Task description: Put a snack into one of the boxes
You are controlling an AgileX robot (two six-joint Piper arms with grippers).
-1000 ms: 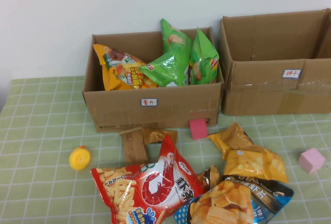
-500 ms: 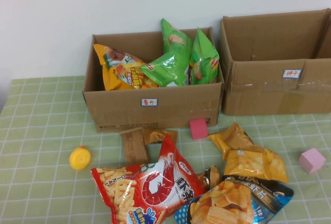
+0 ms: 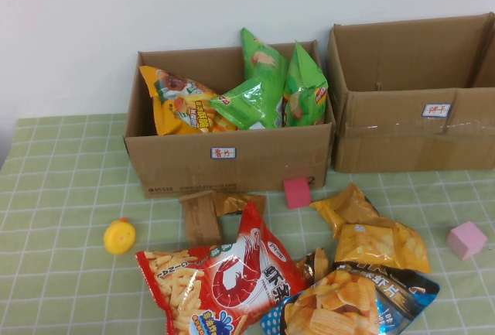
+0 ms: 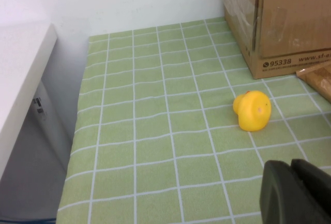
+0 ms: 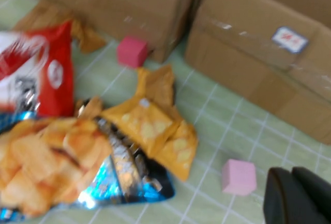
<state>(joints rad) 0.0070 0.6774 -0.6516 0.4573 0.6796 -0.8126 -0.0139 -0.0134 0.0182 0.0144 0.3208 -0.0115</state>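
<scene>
Snack supply: a red shrimp-chip bag (image 3: 220,281), a blue chip bag (image 3: 352,302) and a yellow snack bag (image 3: 371,238) lie on the table (image 3: 62,196), in front of two boxes. The left box (image 3: 232,161) already contains green and orange bags. The right box (image 3: 418,130) stands just beside it.

A yellow duck toy (image 3: 119,236) sits left of the red bag.

Left tool (image 4: 297,193): above the table near the duck; fingers closed, holding nothing. Right tool (image 5: 300,195): near a pink cube (image 5: 239,176); fingers closed, holding nothing.
</scene>
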